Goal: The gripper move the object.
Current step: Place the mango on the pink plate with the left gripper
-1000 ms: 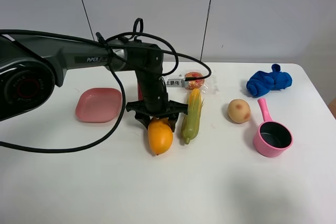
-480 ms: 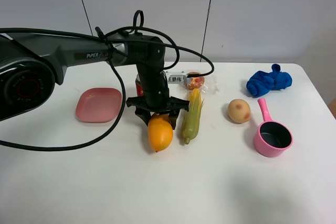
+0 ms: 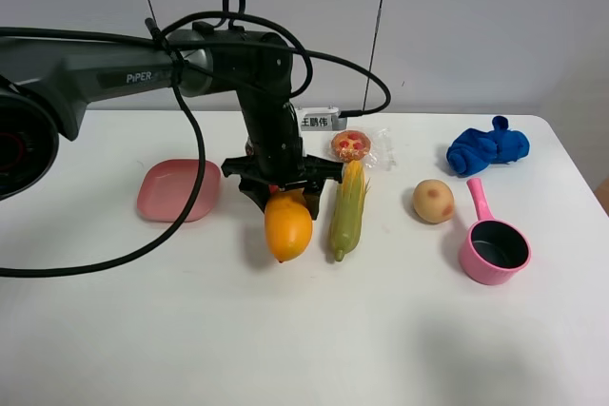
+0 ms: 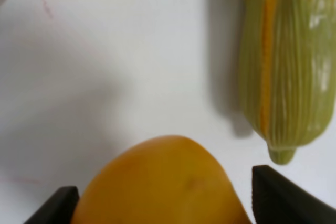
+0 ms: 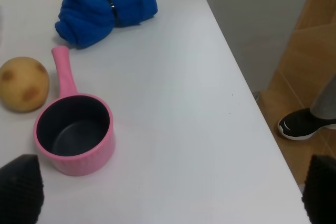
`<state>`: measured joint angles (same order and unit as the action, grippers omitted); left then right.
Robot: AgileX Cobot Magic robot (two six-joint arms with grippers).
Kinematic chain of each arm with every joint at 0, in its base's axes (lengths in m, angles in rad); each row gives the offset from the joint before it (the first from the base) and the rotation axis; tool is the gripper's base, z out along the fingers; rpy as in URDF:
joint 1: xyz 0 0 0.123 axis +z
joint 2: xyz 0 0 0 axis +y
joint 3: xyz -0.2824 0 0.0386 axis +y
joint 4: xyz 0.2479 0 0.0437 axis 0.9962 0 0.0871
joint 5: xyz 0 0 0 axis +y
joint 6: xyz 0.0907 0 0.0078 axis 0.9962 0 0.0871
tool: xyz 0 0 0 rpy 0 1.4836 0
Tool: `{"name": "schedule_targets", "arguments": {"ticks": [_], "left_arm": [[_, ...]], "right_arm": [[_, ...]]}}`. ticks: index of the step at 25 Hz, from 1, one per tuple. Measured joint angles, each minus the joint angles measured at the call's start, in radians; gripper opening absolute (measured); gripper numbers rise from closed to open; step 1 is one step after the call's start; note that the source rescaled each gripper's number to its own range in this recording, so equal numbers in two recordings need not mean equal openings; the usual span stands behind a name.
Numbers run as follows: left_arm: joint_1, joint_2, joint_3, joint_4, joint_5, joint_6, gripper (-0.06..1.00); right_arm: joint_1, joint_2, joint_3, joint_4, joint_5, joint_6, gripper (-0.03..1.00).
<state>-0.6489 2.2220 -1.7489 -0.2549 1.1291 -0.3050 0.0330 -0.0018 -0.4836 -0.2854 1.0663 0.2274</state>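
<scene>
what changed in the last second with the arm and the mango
The left gripper, shut on the mango, has risen and carried it slightly up and back; the mango now appears clear of the table. The corn cob, round tan fruit, pink pan, blue cloth and pink plate stayed put.

The brand word "PiPER" is printed in pale letters on the side of the long dark grey-black robot arm [image 3: 114, 78], which reaches in over the left edge of the white table [image 3: 304, 339]. A small white rectangular label [image 3: 321, 122] hangs on the arm's black cable, over the middle of the table's far edge. It carries a short row of dark characters, seemingly Chinese, too small to read for certain.
</scene>
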Motion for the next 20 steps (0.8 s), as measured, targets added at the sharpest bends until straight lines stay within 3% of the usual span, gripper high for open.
{"name": "schedule_targets", "arguments": {"ticks": [8,20], "left_arm": [[0.068,-0.043,0.000,-0.010,0.030,0.028,0.00],[0.270,-0.080,0.000,0.009,0.077,0.079,0.00]], "right_arm": [[0.000,0.000,0.000,0.000,0.000,0.000,1.00],[0.000,0.000,0.000,0.000,0.000,0.000,1.00]]}}
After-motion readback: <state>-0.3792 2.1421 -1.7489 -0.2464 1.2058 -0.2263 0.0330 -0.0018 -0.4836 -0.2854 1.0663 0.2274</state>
